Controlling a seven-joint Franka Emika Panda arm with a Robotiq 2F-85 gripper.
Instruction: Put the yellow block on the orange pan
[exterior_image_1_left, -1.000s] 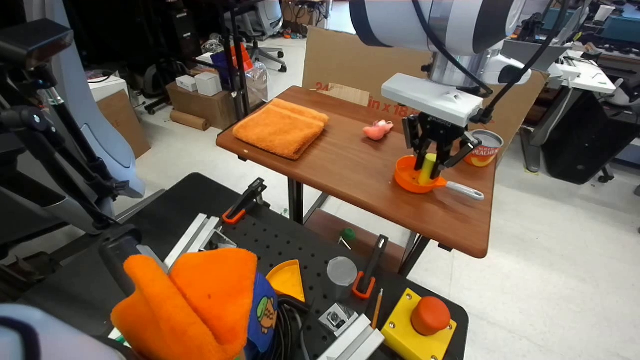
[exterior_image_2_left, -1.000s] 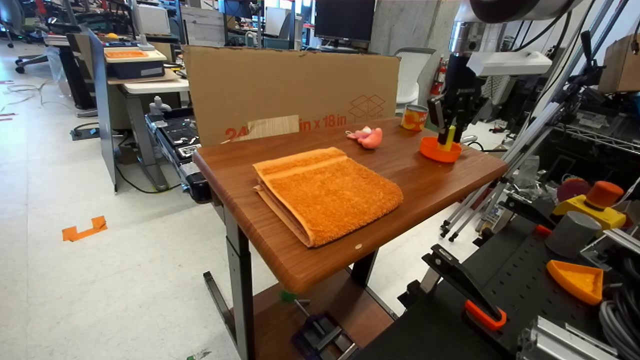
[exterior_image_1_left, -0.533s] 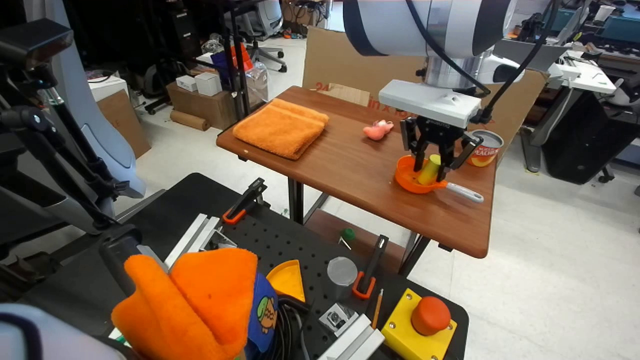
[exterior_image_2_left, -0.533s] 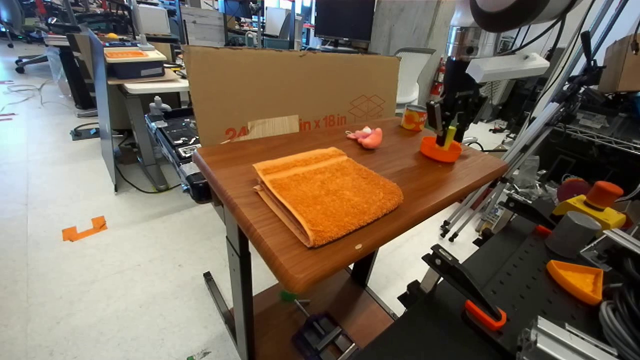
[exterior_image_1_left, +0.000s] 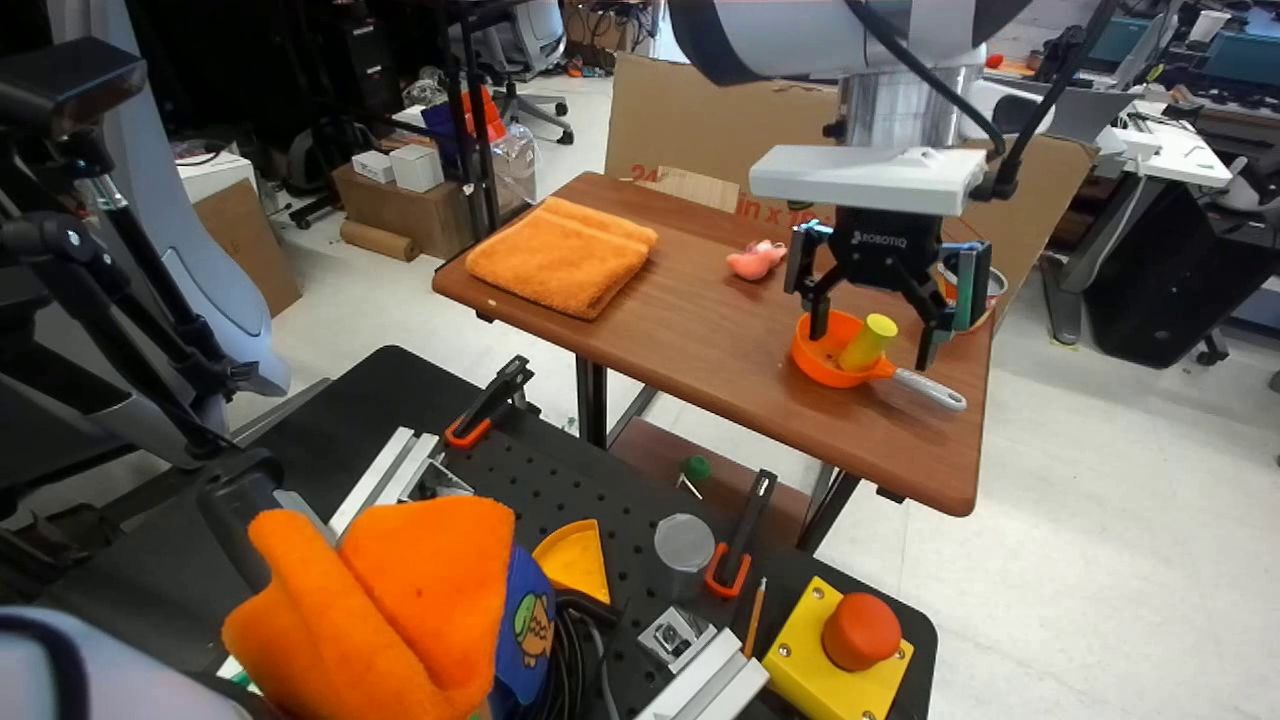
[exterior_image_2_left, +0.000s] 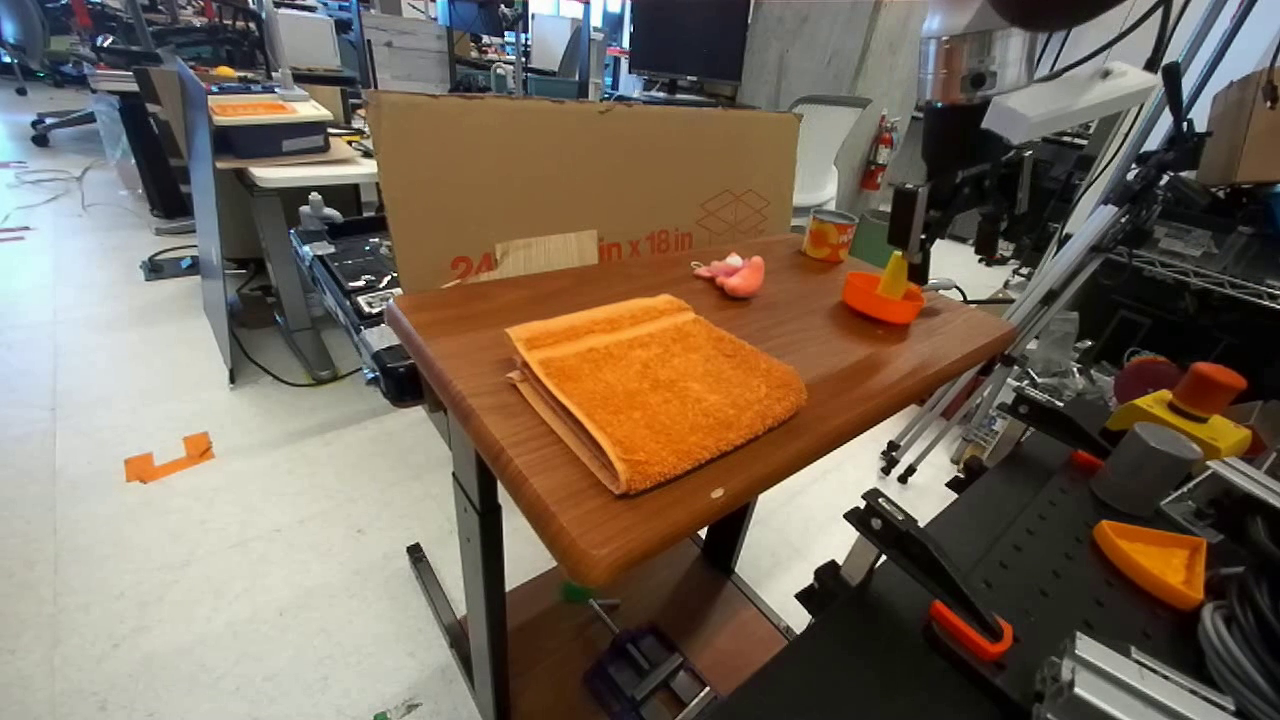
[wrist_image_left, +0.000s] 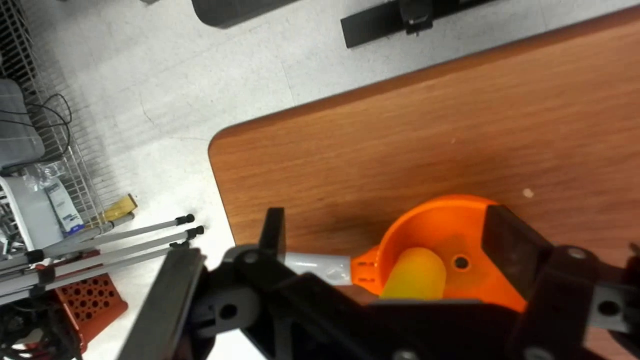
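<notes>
The yellow block (exterior_image_1_left: 868, 343) stands inside the orange pan (exterior_image_1_left: 825, 376), leaning over toward the grey handle (exterior_image_1_left: 930, 387). In an exterior view the block (exterior_image_2_left: 893, 275) rises above the wall of the pan (exterior_image_2_left: 876, 307). My gripper (exterior_image_1_left: 873, 338) is spread wide above the pan, one finger on each side of the block and apart from it. The wrist view shows the top of the block (wrist_image_left: 419, 272) within the pan (wrist_image_left: 452, 201), between the widely parted fingers of the gripper (wrist_image_left: 390, 235); the block's lower part is hidden there by the gripper body.
On the wooden table lie a folded orange cloth (exterior_image_2_left: 660, 390) and a pink toy (exterior_image_1_left: 757, 262). A peach can (exterior_image_2_left: 828, 237) stands beyond the pan, partly behind the gripper in an exterior view. A cardboard sheet (exterior_image_2_left: 590, 170) rises along the table's far side.
The jaws have opened from around the yellow block and let it go. The block has tipped toward the pan's handle. The hand has turned and risen slightly; the pan has barely shifted.
</notes>
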